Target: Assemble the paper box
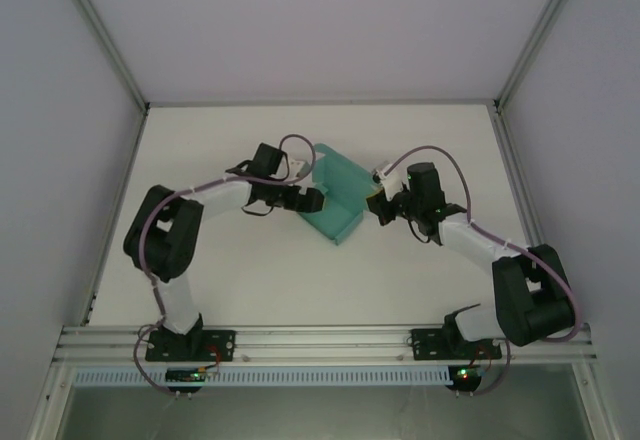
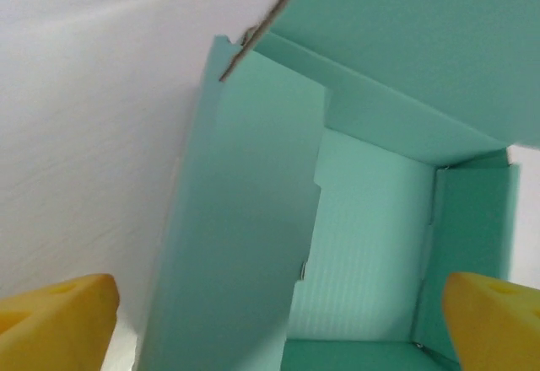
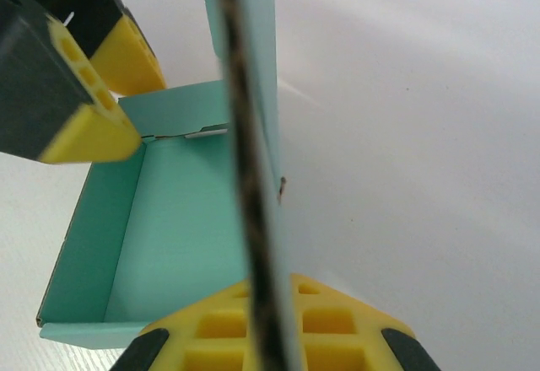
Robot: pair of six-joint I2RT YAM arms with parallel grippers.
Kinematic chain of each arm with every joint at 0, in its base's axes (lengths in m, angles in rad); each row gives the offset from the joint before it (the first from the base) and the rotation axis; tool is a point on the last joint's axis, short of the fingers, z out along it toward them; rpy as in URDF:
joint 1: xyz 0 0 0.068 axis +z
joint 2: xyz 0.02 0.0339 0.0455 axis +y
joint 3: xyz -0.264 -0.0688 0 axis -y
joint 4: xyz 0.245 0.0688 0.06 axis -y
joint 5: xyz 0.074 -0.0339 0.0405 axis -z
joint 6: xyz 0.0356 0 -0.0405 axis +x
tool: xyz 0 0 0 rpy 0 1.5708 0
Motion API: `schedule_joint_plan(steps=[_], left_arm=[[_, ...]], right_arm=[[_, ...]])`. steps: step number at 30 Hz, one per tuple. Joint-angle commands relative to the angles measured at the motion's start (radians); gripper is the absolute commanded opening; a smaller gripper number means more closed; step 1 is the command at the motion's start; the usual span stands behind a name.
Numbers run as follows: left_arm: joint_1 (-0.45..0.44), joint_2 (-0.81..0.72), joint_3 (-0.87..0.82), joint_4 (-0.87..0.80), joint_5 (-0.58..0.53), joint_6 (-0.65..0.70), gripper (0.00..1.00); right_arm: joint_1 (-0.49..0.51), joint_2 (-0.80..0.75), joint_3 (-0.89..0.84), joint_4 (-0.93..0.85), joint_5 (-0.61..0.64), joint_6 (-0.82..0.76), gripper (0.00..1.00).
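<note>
The paper box [image 1: 340,195] is teal and partly folded, an open tray with raised walls lying mid-table between both arms. In the left wrist view its inside [image 2: 371,244] and one loose upright flap [image 2: 245,219] stand between my yellow fingertips [image 2: 59,320], which are far apart. My left gripper [image 1: 313,200] is open at the box's left side. My right gripper [image 1: 376,207] is shut on the box's right wall, whose thin edge [image 3: 245,160] runs up from between the yellow pads [image 3: 219,325]. The left gripper's fingers [image 3: 84,131] hover over the box's left wall.
The white table [image 1: 250,270] spreads around the box. An aluminium rail [image 1: 320,340] carrying both arm bases runs along the near edge. Pale enclosure walls and metal posts [image 1: 110,50] bound the back and sides.
</note>
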Motion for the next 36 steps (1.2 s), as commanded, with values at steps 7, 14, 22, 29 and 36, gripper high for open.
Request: schedule_joint_plan(steps=[7, 14, 22, 29, 36], left_arm=[[0.095, -0.039, -0.042, 0.040, 0.057, -0.005, 0.87], [0.094, 0.021, -0.024, 0.073, 0.135, 0.013, 0.57], [0.076, 0.086, -0.003, 0.058, 0.117, 0.014, 0.35], [-0.003, 0.112, 0.042, 0.003, -0.127, 0.037, 0.16], [-0.084, 0.149, 0.081, -0.040, -0.368, 0.048, 0.19]], right_arm=[[-0.008, -0.005, 0.033, 0.024, -0.088, -0.123, 0.00], [-0.005, 0.018, 0.070, -0.008, -0.095, -0.135, 0.00], [-0.002, 0.030, 0.086, -0.009, -0.109, -0.142, 0.00], [0.008, 0.045, 0.099, -0.036, -0.108, -0.145, 0.00], [0.020, 0.045, 0.096, -0.043, -0.097, -0.145, 0.00]])
